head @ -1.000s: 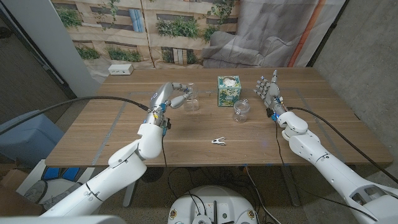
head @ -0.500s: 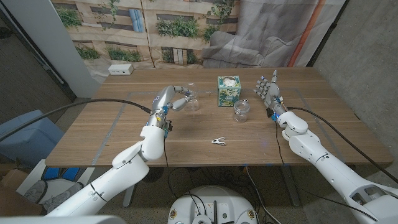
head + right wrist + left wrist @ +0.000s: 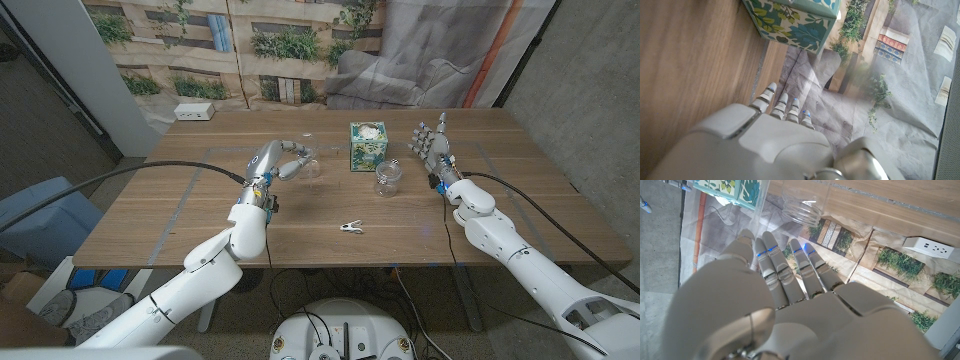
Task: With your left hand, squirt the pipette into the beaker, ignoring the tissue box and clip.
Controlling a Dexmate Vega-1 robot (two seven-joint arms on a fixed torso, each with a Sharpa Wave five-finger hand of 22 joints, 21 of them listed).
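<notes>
A: While our left hand (image 3: 281,163) hovers by the beaker (image 3: 311,166), upper middle of frame, are we gripping the pipette?

B: Can't tell, honestly. Fingers reach toward the glass, pipette isn't clear. Right hand (image 3: 431,146) stands spread, empty. Next we'd need a pipette tip over the rim, then squeeze.
</notes>
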